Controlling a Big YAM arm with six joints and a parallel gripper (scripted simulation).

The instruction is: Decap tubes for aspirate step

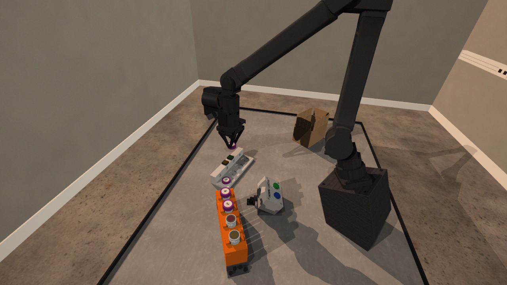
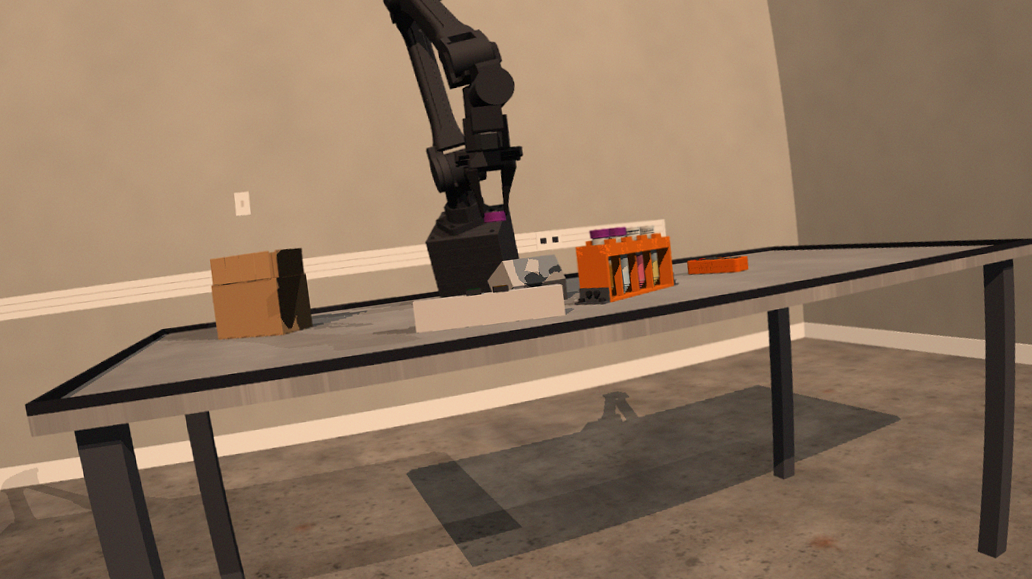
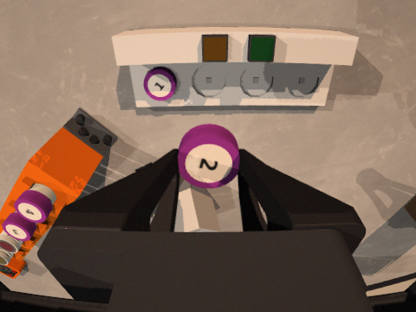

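Observation:
My gripper is shut on the purple cap 2, held number up in the air near the cap tray. Cap 1 sits number up in nest 1; nests 2, 3 and 4 are empty. The amber lamp and green lamp look dark. In the orange decapping station, tube 1 and tube 2 are open. Cap 3 and cap 4 are on their tubes.
The key housing stands between station and arm base, with the blue CYCLE key and green READY key. A cardboard box stands farther off. An orange block lies beyond the station in the exterior view.

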